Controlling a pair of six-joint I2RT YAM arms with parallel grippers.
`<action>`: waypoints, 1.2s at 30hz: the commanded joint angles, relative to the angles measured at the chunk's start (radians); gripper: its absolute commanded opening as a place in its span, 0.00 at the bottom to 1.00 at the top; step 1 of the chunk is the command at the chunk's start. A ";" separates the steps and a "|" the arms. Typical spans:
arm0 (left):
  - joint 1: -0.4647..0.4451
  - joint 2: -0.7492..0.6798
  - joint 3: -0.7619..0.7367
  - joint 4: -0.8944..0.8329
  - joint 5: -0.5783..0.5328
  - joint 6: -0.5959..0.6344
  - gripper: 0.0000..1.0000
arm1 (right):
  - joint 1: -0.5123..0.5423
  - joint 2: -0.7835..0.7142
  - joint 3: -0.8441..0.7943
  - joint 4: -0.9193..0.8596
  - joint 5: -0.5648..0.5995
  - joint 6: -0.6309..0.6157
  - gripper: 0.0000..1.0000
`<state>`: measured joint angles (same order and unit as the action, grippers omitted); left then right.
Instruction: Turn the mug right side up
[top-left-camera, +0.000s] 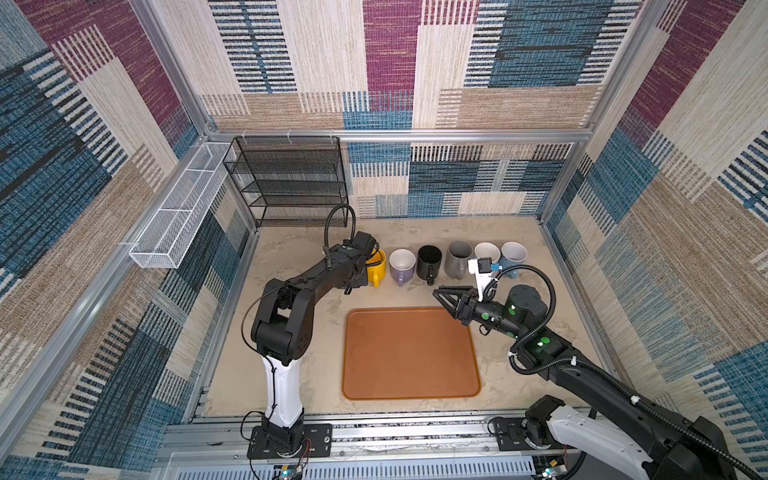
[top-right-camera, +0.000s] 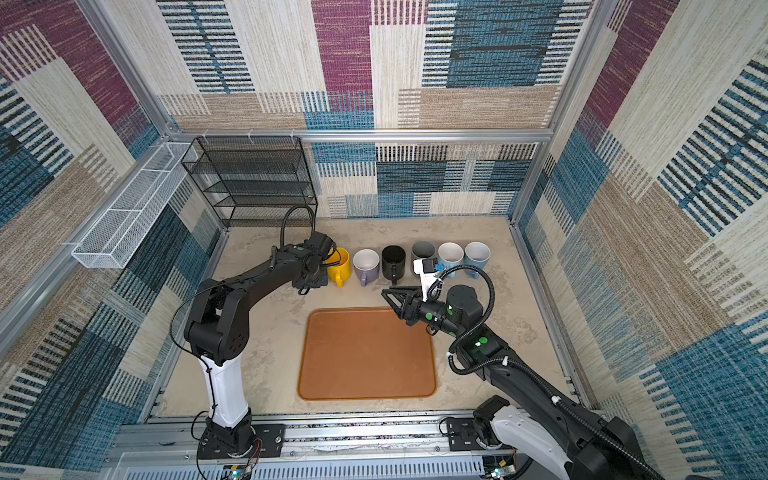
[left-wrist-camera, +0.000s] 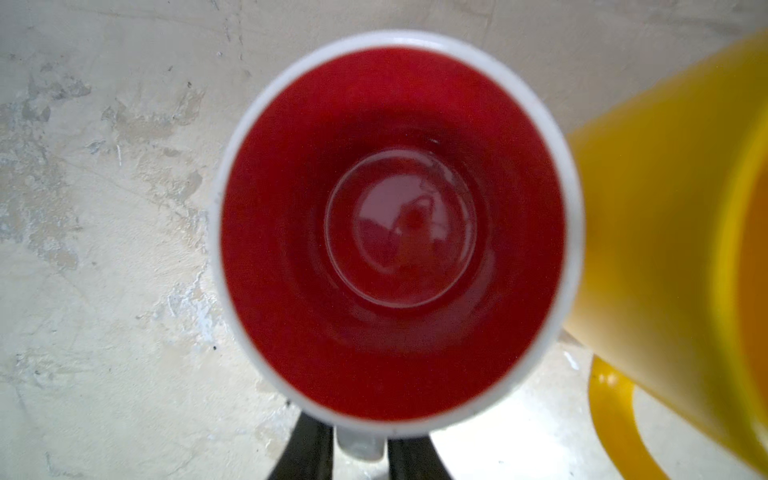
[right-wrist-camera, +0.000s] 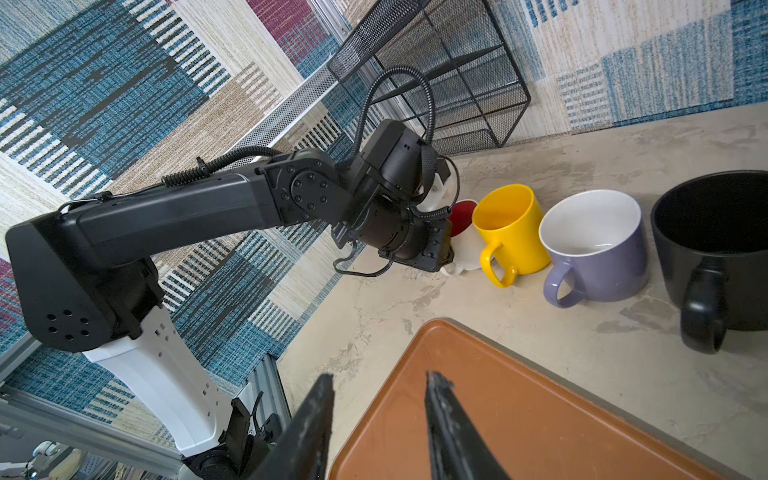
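Observation:
The mug is white outside and red inside. It stands upright on the tabletop with its mouth up, at the left end of the row of mugs, and its red inside peeks out beside the left wrist. In both top views the left arm hides it. My left gripper points down at a tilt with a finger on each side of the mug's white handle. A thin gap shows on both sides, so it is open. My right gripper hangs open and empty over the far edge of the tray.
A yellow mug stands right beside the white mug. After it in the row come a purple mug, a black mug, a grey mug and two pale ones. A black mesh rack stands at the back left.

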<state>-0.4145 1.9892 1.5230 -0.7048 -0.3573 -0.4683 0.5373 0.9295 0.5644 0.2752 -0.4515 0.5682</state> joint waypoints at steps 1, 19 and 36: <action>0.000 -0.010 0.012 -0.019 0.006 0.029 0.20 | 0.002 -0.004 0.001 0.010 0.011 -0.014 0.40; 0.002 -0.179 -0.053 0.008 0.018 0.034 0.20 | 0.001 -0.026 -0.001 -0.015 0.030 -0.020 0.40; 0.028 -0.582 -0.334 0.309 0.100 0.091 0.28 | 0.000 -0.032 0.092 -0.194 0.193 -0.104 0.51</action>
<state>-0.3920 1.4487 1.2163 -0.4858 -0.2821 -0.4145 0.5373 0.8978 0.6422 0.1078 -0.3023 0.4946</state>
